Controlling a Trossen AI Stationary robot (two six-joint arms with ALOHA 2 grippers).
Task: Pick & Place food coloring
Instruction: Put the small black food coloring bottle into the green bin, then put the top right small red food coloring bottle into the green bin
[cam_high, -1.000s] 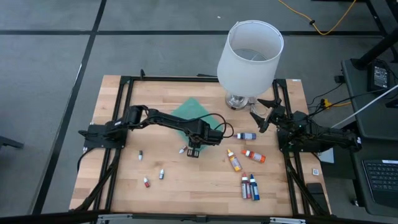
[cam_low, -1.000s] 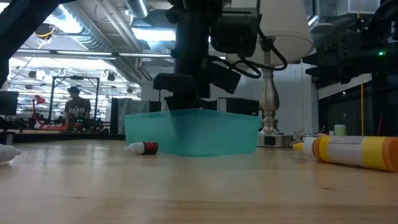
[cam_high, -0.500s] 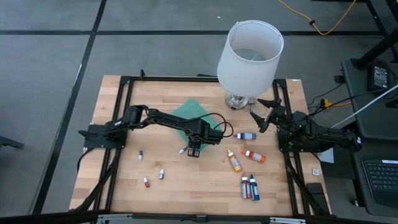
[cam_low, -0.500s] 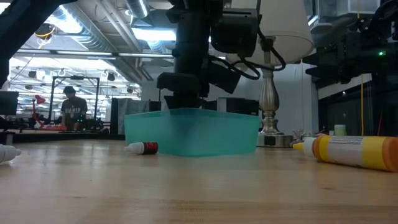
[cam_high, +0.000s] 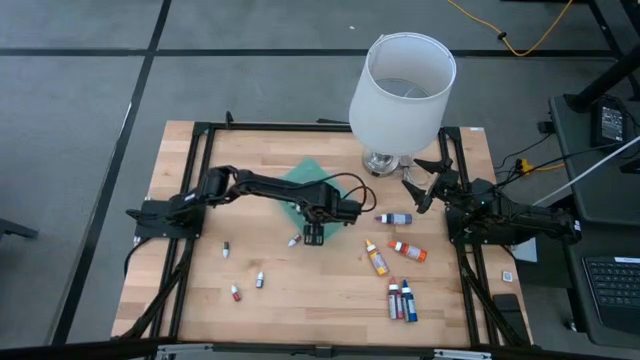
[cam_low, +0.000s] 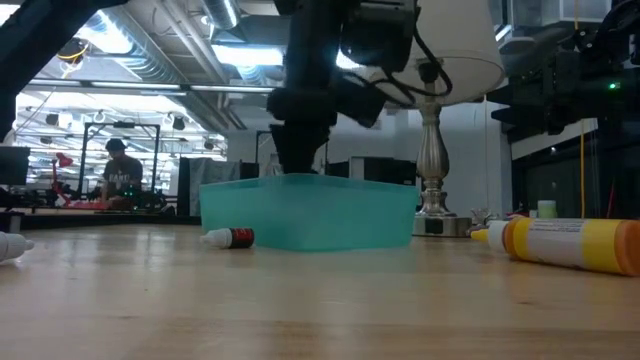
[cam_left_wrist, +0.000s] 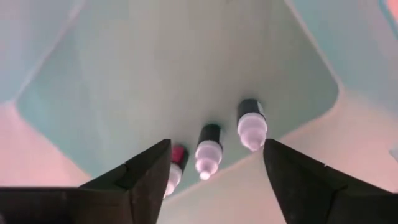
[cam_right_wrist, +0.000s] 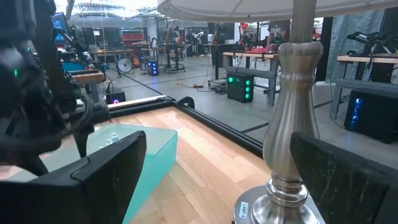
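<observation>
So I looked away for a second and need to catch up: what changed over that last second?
The left gripper drew back slightly toward the green tray and rose a little; its fingers are open over three small bottles standing inside. Nothing was grabbed. The right gripper stayed parked by the lamp, and the table's bottles didn't move.

1. A large robotics lab or workshop hall: bare ceiling ducts and strip lights overhead.
2. Rows of workbenches with glowing green equipment behind.
3. A person works at a distant bench.
</observation>
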